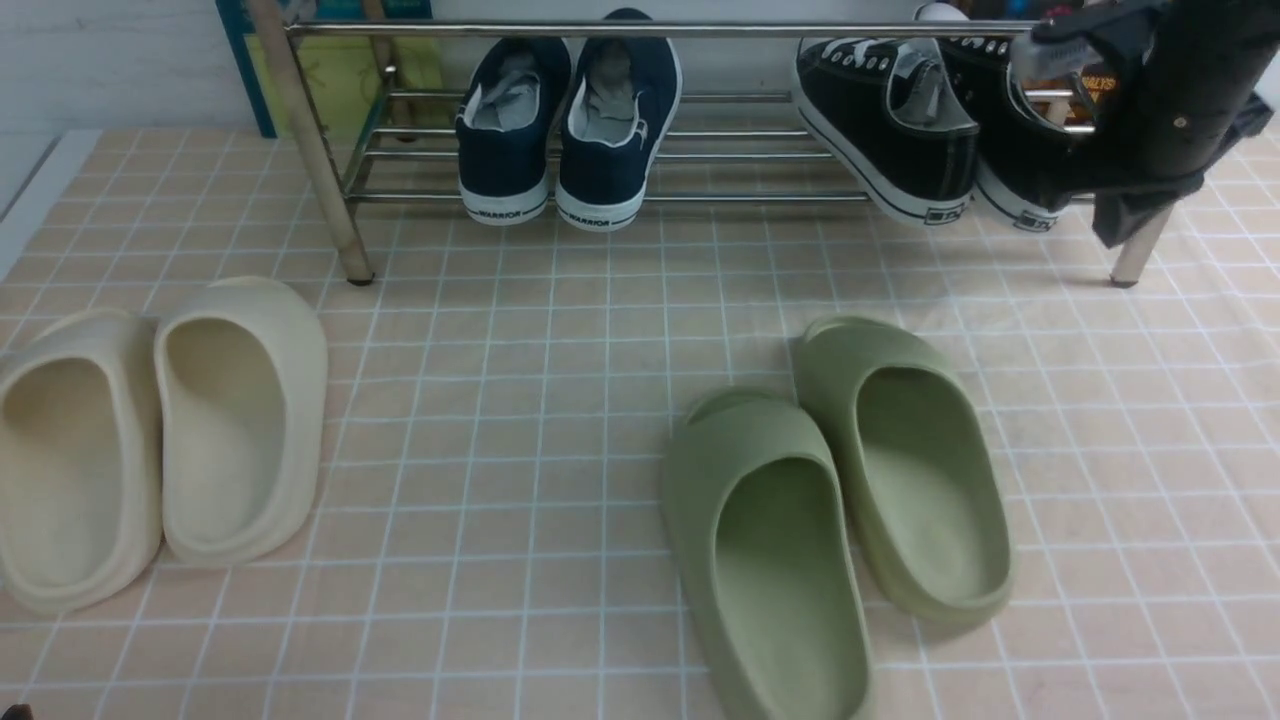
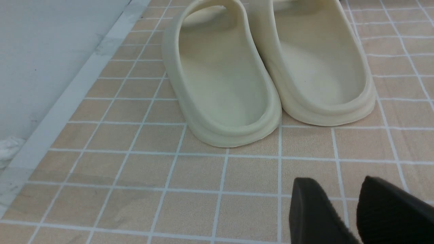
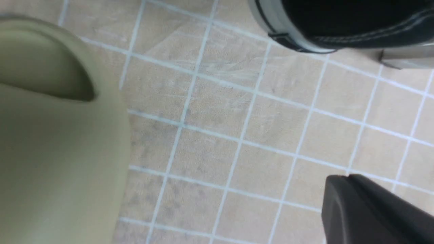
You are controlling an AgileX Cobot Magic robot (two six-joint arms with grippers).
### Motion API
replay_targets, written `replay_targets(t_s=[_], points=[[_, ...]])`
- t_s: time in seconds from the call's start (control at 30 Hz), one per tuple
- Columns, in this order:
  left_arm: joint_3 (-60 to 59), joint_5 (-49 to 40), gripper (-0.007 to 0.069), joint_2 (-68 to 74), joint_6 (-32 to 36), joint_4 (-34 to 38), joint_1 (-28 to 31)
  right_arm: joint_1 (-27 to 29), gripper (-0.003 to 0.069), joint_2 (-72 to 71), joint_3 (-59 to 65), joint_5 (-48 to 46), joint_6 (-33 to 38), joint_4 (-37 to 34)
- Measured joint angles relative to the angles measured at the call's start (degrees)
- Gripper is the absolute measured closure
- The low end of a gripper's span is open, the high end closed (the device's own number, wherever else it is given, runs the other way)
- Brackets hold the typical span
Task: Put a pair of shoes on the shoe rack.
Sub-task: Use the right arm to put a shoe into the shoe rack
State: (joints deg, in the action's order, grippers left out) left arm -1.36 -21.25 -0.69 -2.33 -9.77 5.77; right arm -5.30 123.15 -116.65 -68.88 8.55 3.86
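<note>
- Shoe rack (image 1: 450,28): a silver tube rack running across the far side of your front view. Its legs stand on the tiled mat (image 1: 560,330).
- Pair of black sneakers (image 1: 900,140): both sit on the rack's lower bars at its right end, side by side. Their heels face you and jut over the front bar, with the white soles showing. The left one lies at an angle, its toe pointing back and to the left. The right one is partly hidden behind your right arm (image 1: 1170,110).
- Right gripper (image 3: 346,189): the fingers are pressed together with nothing between them. Its wrist view shows it over bare mat, clear of the black sneaker heel seen there.
- Left gripper (image 2: 346,189): the fingertips stand slightly apart, with mat showing through the gap, and nothing is pinched. It sits low over the mat, near the heels of the cream slippers (image 1: 240,420) but not touching them.
- Navy WARRIOR sneakers (image 1: 610,140): these rest on the same lower bars, left of the rack's middle, with heels toward you. They are well apart from the black pair.
- Cream slippers: on the mat at your left, side by side and touching.
- Olive-green slippers (image 1: 900,460): on the mat right of centre, in front of the black pair. They lie side by side, with the right one nearer the rack.
</note>
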Motion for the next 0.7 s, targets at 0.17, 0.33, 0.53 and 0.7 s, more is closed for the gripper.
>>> replay_targets(t_s=[0.17,0.33,0.53,0.7], points=[[0.0,0.0,0.0387,0.0,0.0,-0.18,0.0,0.05,0.0676,3.73,0.37,8.14,-2.69,-0.54],[0.0,0.0,0.0387,0.0,0.05,-0.34,0.0,-0.07,0.0673,3.74,-0.86,11.34,-7.94,-0.55],[0.0,0.0,0.0387,0.0,0.05,-0.59,0.0,-2.86,0.0674,3.74,-2.05,10.52,-8.55,0.65],[0.0,0.0,0.0387,0.0,0.05,-0.64,0.0,-5.07,0.0674,3.4,-2.16,9.94,-8.55,2.48]])
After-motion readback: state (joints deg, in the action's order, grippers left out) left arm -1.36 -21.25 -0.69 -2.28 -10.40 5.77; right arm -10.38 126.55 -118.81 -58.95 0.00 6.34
